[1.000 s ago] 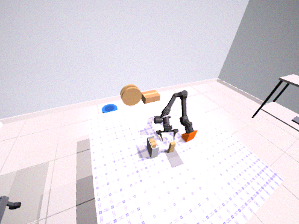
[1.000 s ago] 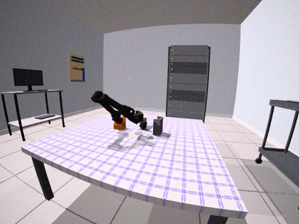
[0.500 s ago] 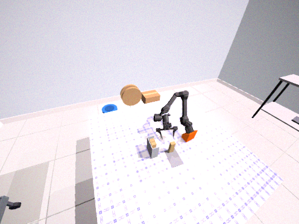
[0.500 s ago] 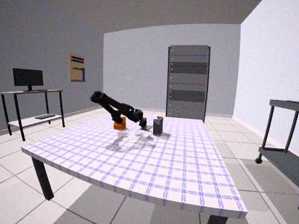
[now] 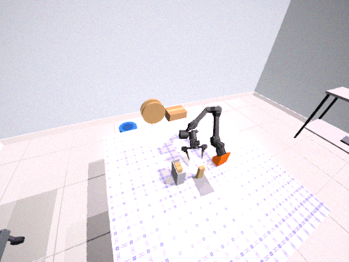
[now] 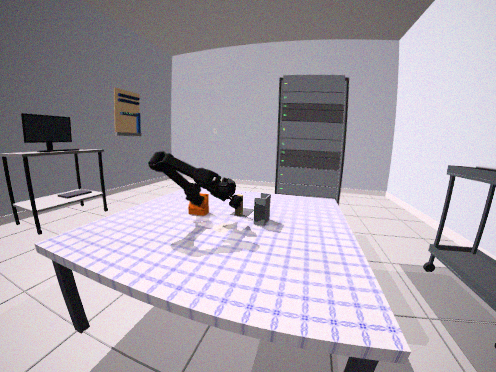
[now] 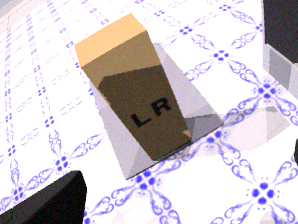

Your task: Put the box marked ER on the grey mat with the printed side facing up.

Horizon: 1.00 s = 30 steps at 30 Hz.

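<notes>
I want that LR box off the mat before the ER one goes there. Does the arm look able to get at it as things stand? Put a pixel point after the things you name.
Probably yes: the gripper (image 5: pixel 195 158) is open and empty, and the LR box (image 5: pixel 200 172) (image 6: pixel 241 205) (image 7: pixel 137 95) stands upright, apart from the bin (image 5: pixel 179 177) (image 6: pixel 261 210).

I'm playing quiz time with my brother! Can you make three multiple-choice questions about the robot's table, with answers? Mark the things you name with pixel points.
1. Where is the tan cardboard-coloured box (image 5: pixel 200 172) (image 6: pixel 239 206) (image 7: pixel 137 95) marked LR?
A) in the bin
B) on the flat grey mat (image 5: pixel 204 187) (image 7: pixel 120 145)
C) on the floor

2. How many boxes show inside the grey upright bin (image 5: pixel 179 179) (image 6: pixel 261 210)?
A) none
B) two
C) five

3. How is the black two-fingered gripper (image 5: pixel 195 156)?
A) open, empty
B) shut, empty
C) holding a box

1 B: the wrist view shows it standing there.
2 B: two tan tops show from above.
3 A: its fingers stand wide apart with nothing between.
</notes>
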Available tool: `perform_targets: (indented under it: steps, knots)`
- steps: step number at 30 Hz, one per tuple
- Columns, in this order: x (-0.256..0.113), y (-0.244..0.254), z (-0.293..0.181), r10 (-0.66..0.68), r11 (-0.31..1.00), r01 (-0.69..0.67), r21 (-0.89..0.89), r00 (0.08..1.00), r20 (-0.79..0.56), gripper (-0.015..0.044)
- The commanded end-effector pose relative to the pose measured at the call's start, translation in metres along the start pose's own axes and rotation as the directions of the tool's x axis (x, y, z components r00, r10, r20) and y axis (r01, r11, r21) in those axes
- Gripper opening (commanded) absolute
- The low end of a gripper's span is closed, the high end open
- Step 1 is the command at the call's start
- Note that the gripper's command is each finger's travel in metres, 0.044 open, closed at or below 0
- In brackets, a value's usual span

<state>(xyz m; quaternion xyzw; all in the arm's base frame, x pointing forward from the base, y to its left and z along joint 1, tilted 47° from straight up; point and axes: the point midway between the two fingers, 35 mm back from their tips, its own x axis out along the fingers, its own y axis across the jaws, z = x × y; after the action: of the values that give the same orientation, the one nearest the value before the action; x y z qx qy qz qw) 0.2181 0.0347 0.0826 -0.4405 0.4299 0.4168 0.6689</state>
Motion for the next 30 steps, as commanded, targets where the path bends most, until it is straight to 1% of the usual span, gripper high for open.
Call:
perform_targets:
  steps: [1,30]
  knots:
    - [-0.009,0.0,0.002,-0.007,1.0,0.007,0.002,1.0,-0.002,0.044]
    - [-0.034,0.007,0.036,-0.005,1.0,0.005,0.003,1.0,-0.001,0.044]
